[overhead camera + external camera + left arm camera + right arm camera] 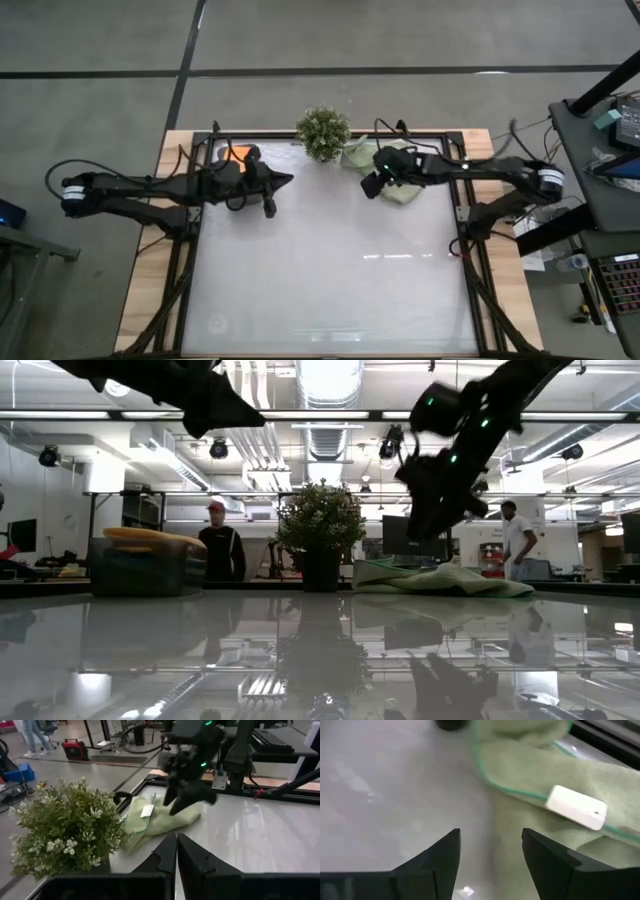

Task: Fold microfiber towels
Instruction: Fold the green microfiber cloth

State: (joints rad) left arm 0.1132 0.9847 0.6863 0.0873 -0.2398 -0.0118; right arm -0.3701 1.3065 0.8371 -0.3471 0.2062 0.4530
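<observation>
A pale sage-green microfiber towel (402, 190) lies crumpled at the table's far side, right of the plant. It carries a small white tag (577, 807). My right gripper (372, 186) hangs open just above the towel's left edge (385, 572), slanting down, with nothing between its fingers (490, 855). My left gripper (285, 180) is shut and empty. It is held high over the far left of the table (225, 415), pointing toward the plant and the towel (160, 817). An orange towel (238, 153) lies on the dark tray (145, 565).
A small bushy plant (323, 132) in a dark pot stands at the far edge between the two grippers. The tray sits at the far left. The glossy white table top (330, 280) runs toward the near edge. People (220, 540) stand in the room beyond the table.
</observation>
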